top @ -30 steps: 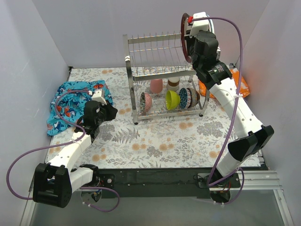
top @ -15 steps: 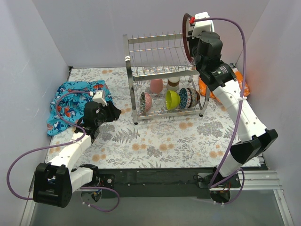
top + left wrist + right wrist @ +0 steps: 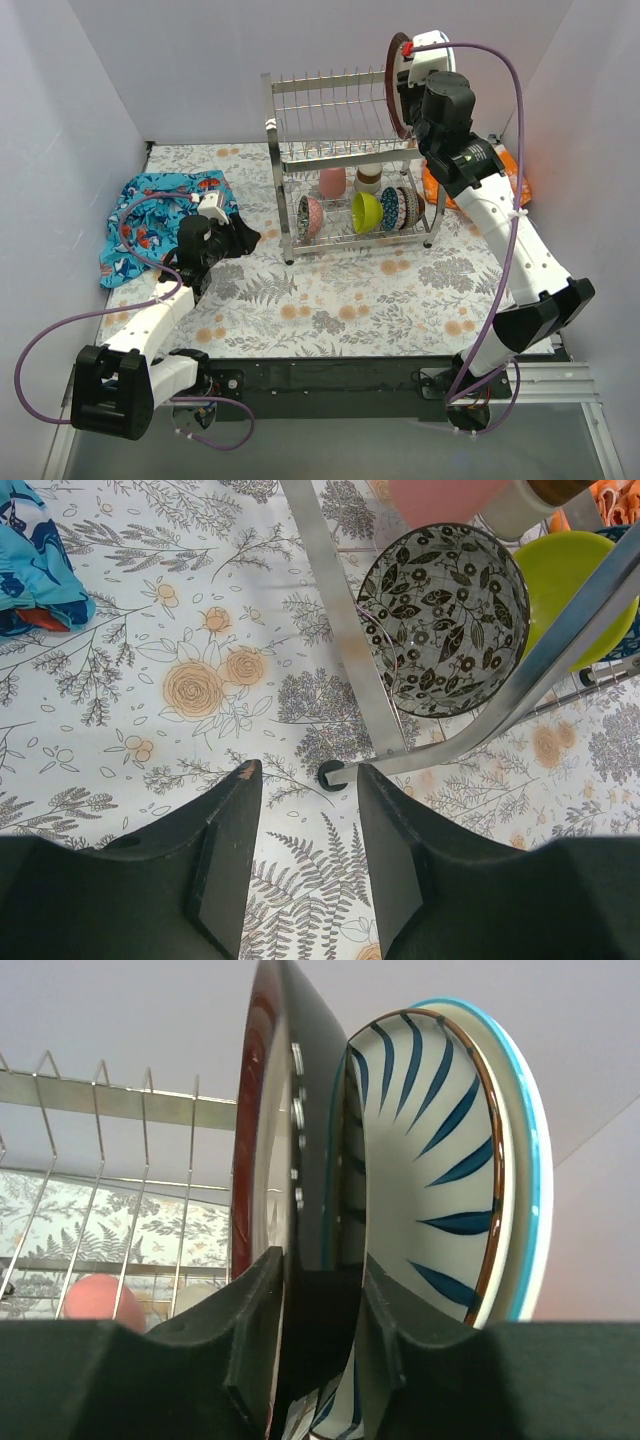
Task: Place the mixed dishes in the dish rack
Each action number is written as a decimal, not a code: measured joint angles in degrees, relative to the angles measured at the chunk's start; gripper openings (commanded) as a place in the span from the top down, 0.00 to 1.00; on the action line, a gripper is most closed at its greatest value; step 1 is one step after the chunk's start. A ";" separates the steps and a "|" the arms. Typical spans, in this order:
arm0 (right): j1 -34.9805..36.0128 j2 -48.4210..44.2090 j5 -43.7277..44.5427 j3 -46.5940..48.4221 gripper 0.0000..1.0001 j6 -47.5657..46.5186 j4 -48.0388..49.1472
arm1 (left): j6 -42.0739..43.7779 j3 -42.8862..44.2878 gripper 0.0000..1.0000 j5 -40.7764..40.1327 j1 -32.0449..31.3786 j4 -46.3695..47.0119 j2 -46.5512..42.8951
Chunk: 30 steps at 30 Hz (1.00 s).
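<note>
The chrome dish rack (image 3: 345,150) stands at the back middle. Its lower shelf holds a patterned bowl (image 3: 310,216), a pink cup (image 3: 332,182), a lime bowl (image 3: 366,211) and more bowls on edge. My right gripper (image 3: 402,78) is high over the right end of the upper shelf. In the right wrist view it (image 3: 320,1300) is partly open around a black plate (image 3: 312,1140) held on edge. A red-rimmed plate (image 3: 256,1110) lies against its left and a blue-striped dish (image 3: 440,1160) on its right. My left gripper (image 3: 305,772) is open and empty, low over the mat by the rack's front-left foot (image 3: 330,775).
A blue patterned cloth (image 3: 165,215) lies at the left and an orange cloth (image 3: 512,178) behind my right arm. In the left wrist view the rack's leg (image 3: 340,630) rises ahead of my fingers, with the black-and-white patterned bowl (image 3: 445,620) behind it. Walls close in on three sides.
My right gripper has stayed about where it was with the plates. My left gripper has hardly moved, still close to the rack's front-left foot.
</note>
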 measured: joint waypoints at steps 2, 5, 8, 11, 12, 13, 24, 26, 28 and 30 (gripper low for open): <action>-0.04 -0.07 0.28 0.00 0.37 -0.42 0.02 | 0.00 -0.02 0.56 0.04 0.00 -0.02 0.00; 0.33 -0.22 0.09 0.26 0.34 -0.35 0.13 | 0.02 -0.07 0.55 0.15 0.00 -0.15 -0.04; 0.35 -0.22 -0.02 1.11 0.29 -0.39 -0.09 | 0.04 -0.09 0.52 0.24 0.00 -0.52 -0.24; 0.35 -0.22 -0.07 2.91 0.20 -0.44 -0.61 | 0.07 -0.09 0.47 0.35 0.00 -0.59 -0.28; 0.35 -0.24 -0.07 3.67 0.18 -0.50 -0.61 | 0.09 -0.09 0.47 0.39 0.02 -0.61 -0.28; 0.35 -0.24 -0.07 4.31 0.11 -0.66 -0.63 | 0.07 -0.09 0.46 0.46 0.02 -0.61 -0.26; -1.84 -7.56 4.48 3.89 0.02 -5.68 -6.38 | 0.57 0.28 0.33 1.49 0.11 -0.48 1.81; -2.03 -10.21 5.86 2.58 0.02 -6.84 -7.10 | 1.05 0.85 0.29 1.53 0.11 -1.01 2.14; -2.49 -13.07 6.71 0.83 0.02 -7.48 -7.37 | 1.90 2.05 0.26 1.81 0.11 -1.90 2.51; -2.97 -15.43 7.61 -0.46 0.02 -8.00 -7.52 | 2.99 3.19 0.24 2.21 0.11 -2.43 2.73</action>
